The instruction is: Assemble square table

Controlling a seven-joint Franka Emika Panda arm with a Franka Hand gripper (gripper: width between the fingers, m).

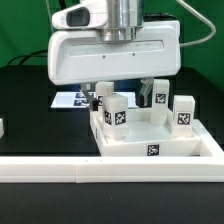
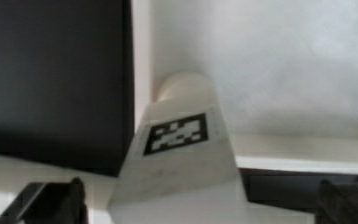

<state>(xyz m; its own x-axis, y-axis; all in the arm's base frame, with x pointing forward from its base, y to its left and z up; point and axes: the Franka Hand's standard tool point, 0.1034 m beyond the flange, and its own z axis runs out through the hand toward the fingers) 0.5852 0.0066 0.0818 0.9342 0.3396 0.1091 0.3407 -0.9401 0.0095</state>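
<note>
The white square tabletop slab [image 1: 150, 143] lies on the black table just behind the rail. Four short white tagged legs stand upright on it at corners: near left [image 1: 116, 115], right [image 1: 185, 110] and two at the back [image 1: 160, 96]. My gripper [image 1: 119, 93] hangs over the slab's left side, jaws open. In the wrist view a tagged leg [image 2: 179, 140] stands between my fingers [image 2: 51, 202], with a gap on each side. The slab's surface [image 2: 274, 90] shows behind it. My gripper [image 2: 197, 205] holds nothing.
A long white rail fence [image 1: 100, 170] runs across the front. The marker board [image 1: 72, 99] lies on the black table behind the gripper's left side. A small white part [image 1: 2, 127] shows at the exterior view's left edge.
</note>
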